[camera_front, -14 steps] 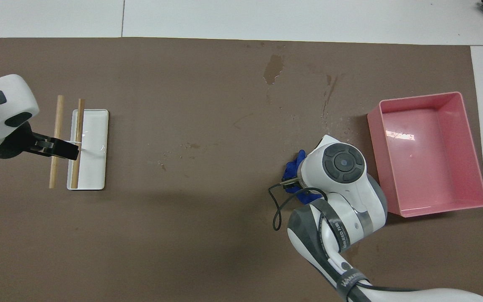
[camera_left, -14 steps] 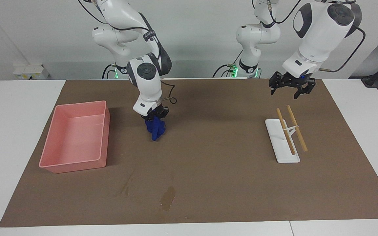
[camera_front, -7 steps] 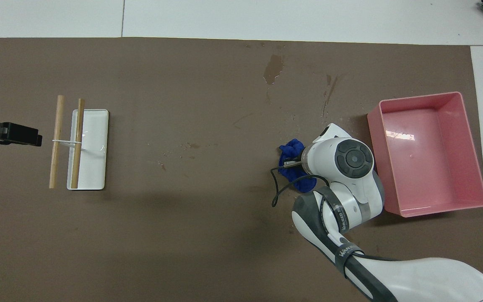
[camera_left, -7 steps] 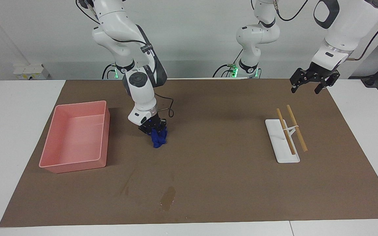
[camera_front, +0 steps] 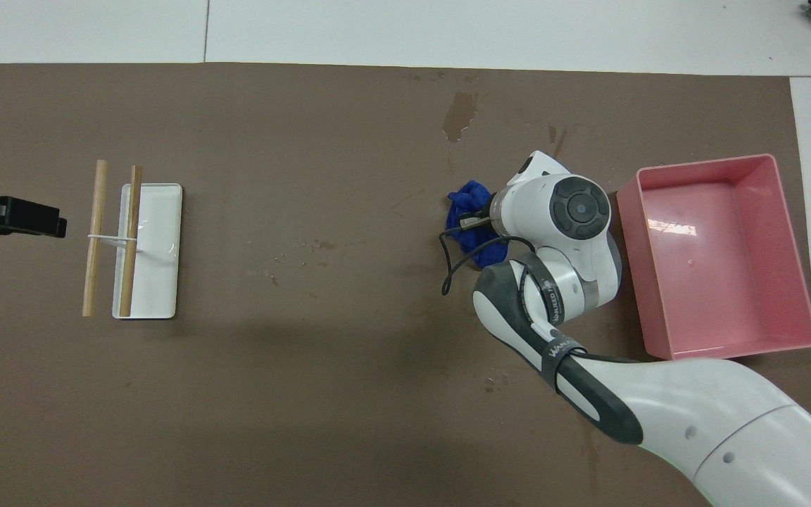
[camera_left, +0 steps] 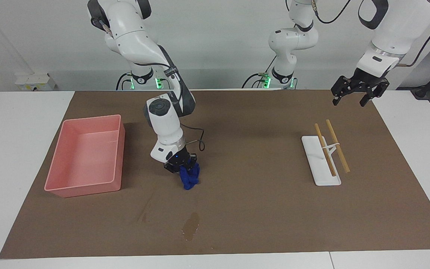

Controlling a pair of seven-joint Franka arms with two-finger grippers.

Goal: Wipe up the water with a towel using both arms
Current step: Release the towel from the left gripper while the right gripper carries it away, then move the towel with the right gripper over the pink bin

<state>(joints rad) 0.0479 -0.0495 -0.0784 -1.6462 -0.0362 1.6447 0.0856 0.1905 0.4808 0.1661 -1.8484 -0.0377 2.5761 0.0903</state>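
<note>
The deep-blue towel (camera_left: 190,178) hangs bunched from my right gripper (camera_left: 180,165), which is shut on it, low over the brown mat beside the pink tray. I cannot tell whether the towel touches the mat. In the overhead view the towel (camera_front: 467,200) sticks out from under the right wrist, which hides the gripper. A water puddle (camera_left: 191,226) lies on the mat farther from the robots than the towel; it also shows in the overhead view (camera_front: 459,117). My left gripper (camera_left: 357,93) is open and empty, raised over the mat's edge at the left arm's end (camera_front: 11,215).
The pink tray (camera_left: 85,184) stands at the right arm's end, also in the overhead view (camera_front: 724,165). A white stand (camera_left: 322,176) with two wooden sticks sits toward the left arm's end (camera_front: 160,282). A thin wet streak (camera_left: 143,216) lies beside the puddle.
My right arm has carried the towel away from the robots, toward the puddle, and lower. My left gripper has moved from near the white stand out to the mat's edge and holds there.
</note>
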